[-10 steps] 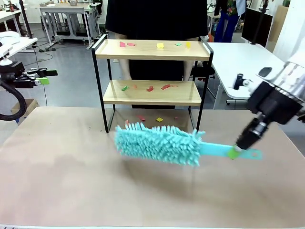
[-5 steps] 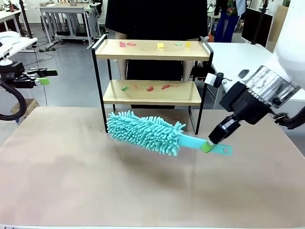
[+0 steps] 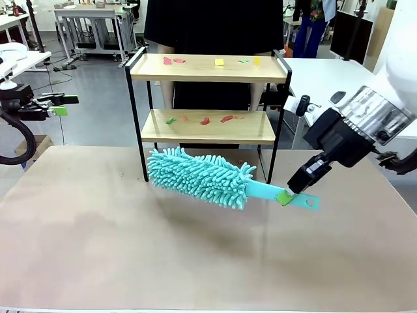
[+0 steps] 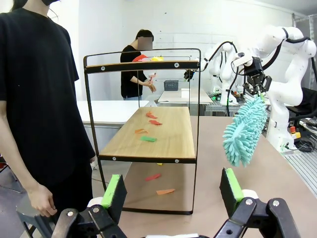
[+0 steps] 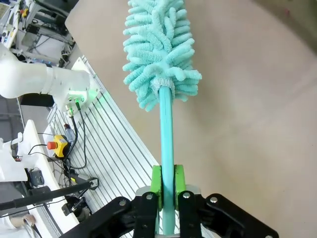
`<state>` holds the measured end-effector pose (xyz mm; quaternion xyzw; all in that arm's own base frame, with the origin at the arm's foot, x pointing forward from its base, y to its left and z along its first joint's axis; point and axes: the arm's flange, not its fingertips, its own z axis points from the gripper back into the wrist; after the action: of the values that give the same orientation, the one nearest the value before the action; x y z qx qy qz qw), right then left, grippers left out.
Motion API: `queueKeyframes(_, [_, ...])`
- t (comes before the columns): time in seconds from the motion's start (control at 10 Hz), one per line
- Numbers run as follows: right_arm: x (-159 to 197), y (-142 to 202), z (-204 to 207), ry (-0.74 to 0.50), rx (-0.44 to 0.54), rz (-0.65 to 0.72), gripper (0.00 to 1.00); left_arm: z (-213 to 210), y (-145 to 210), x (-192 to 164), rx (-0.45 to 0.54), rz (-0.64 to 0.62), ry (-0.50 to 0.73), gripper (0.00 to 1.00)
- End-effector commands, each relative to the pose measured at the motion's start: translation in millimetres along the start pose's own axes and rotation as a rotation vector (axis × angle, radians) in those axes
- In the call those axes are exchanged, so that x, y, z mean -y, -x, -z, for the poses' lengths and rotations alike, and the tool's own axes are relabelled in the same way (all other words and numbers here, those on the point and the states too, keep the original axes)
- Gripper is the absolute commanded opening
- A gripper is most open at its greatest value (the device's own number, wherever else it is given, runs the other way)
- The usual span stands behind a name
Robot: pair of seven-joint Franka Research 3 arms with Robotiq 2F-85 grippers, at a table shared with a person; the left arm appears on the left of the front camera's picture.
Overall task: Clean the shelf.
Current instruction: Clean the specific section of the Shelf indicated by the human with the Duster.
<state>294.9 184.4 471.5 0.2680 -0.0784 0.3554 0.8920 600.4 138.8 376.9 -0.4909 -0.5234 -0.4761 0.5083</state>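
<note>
Two grippers differ: the right gripper point(image 3: 285, 197) pinches the soft duster point(image 3: 202, 177) by its stiff handle point(image 3: 266, 191), the left gripper point(image 4: 172, 187) gapes, and the light shelf point(image 3: 195, 68) probably tips easily.

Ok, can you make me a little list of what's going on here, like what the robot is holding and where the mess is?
shelf: two wooden boards in a black frame, standing on the table
scraps: coloured bits on both boards, a few on the table underneath
duster: teal and fluffy, held low in front of the shelf
right gripper: shut on the duster handle
left gripper: open, holding nothing
person: standing behind the shelf
</note>
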Motion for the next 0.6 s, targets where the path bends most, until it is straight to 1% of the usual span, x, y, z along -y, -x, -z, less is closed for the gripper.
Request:
queueKeyframes(0.0, [-7, -28, 25, 0.005, 0.024, 0.042, 0.13, -1, -2, 2, -0.009, 0.015, -0.001, 1.0])
queueKeyframes(0.2, [-13, -46, 47, 0.025, 0.009, 0.101, 0.13, -1, -2, 2, -0.009, 0.015, -0.001, 1.0])
queueKeyframes(0.4, [-18, -61, 73, 0.067, 0.05, 0.16, 0.13, -1, -2, 2, -0.009, 0.015, -0.001, 1.0])
queueKeyframes(0.5, [-22, -67, 82, 0.097, 0.09, 0.186, 0.13, -1, -2, 2, -0.009, 0.015, -0.001, 1.0])
